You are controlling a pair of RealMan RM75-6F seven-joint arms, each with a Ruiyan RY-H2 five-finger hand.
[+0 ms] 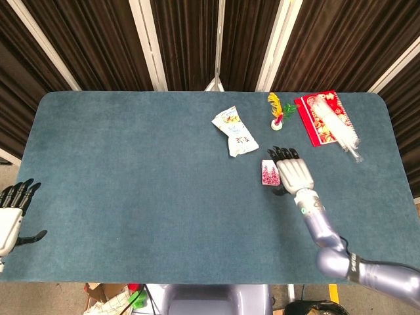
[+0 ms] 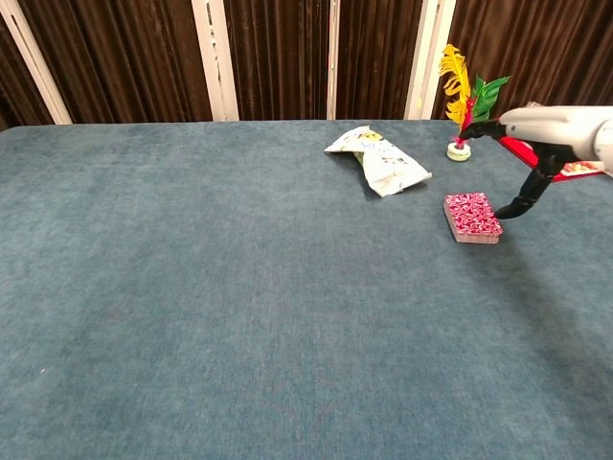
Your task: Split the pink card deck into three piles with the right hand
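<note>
The rectangular pink patterned card deck (image 2: 472, 216) is lying whole on the blue felt tabletop (image 1: 131, 170), no piles cut yet, while the right hand (image 1: 293, 172) is hovering just beside it, fingers spread, holding nothing.

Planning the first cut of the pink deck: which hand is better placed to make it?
Right. The right hand hovers open beside the pink card deck, while the left hand sits at the table's far left edge.

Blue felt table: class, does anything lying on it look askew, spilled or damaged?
Only the crumpled white snack packet, lying bent and slanted behind the pink card deck. The deck is one neat stack, and the right hand hovers open beside it.
</note>
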